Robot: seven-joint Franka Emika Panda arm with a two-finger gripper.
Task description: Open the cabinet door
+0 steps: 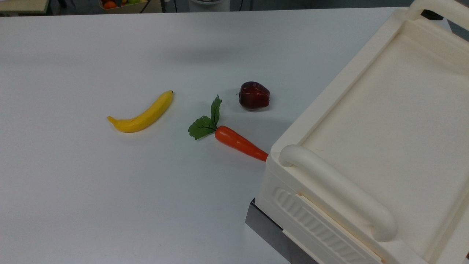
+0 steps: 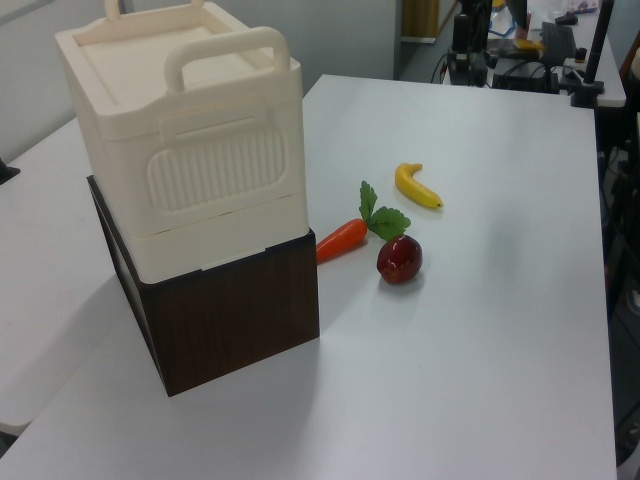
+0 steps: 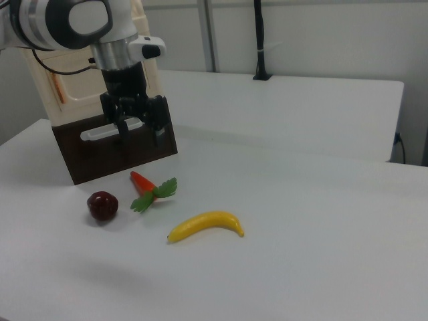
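Observation:
The cream cabinet [image 2: 190, 150] stands on a dark brown box [image 2: 230, 320] at the left view's left. It has rounded handles [image 1: 337, 190] and a ribbed panel [image 2: 215, 170]. In the right view the cabinet door [image 3: 79, 90] is a flat cream panel with a copper strip [image 3: 59, 89] along its left edge. The arm partly covers it. My gripper [image 3: 141, 136] hangs in front of the brown box [image 3: 87, 157], below the door. It is open, with nothing between its fingers.
On the white table [image 1: 110, 201] lie a banana [image 1: 143, 113], a carrot with green leaves [image 1: 238, 142] just short of the brown box, and a dark red apple [image 1: 254, 95]. A white bar handle [image 3: 100, 132] sits on the brown box's front.

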